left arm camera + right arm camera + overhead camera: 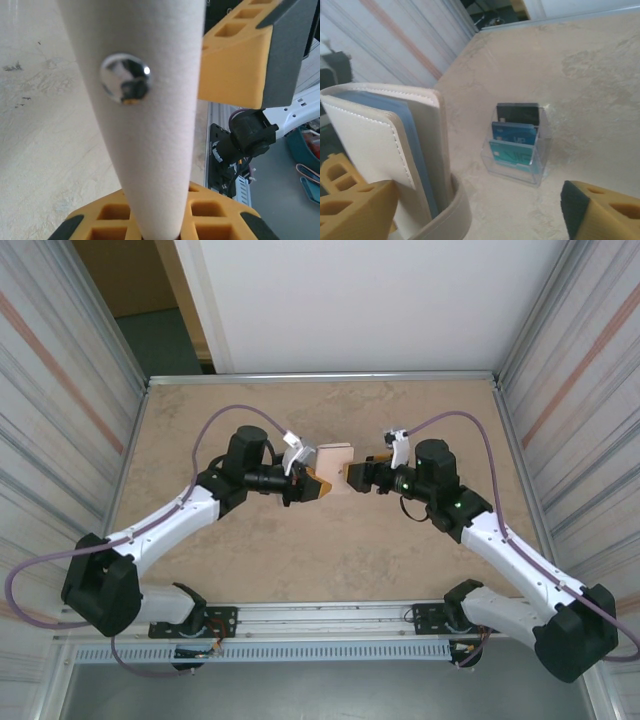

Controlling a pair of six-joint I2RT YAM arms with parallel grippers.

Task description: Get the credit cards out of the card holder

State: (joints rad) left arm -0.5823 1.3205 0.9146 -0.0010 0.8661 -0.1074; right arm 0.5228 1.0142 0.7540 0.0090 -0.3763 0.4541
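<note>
Worktop (330, 570) centre: left gripper (313, 486) clenched on the card holder (334, 464); right gripper (352, 476) released, jaws spread beside it. Risk: a hard tug could wrench the holder free.

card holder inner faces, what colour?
Pale blue-grey inner faces, inside the beige card holder; clearest in the right wrist view.

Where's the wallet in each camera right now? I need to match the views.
Top external: wallet mid-table, between left gripper and right gripper.
Left wrist: wallet runs up the middle, snap facing the camera, clamped in the left gripper.
Right wrist: wallet at left, slightly open, beside one finger of the open right gripper.
Shared landmark: the beige marbled table.
</note>
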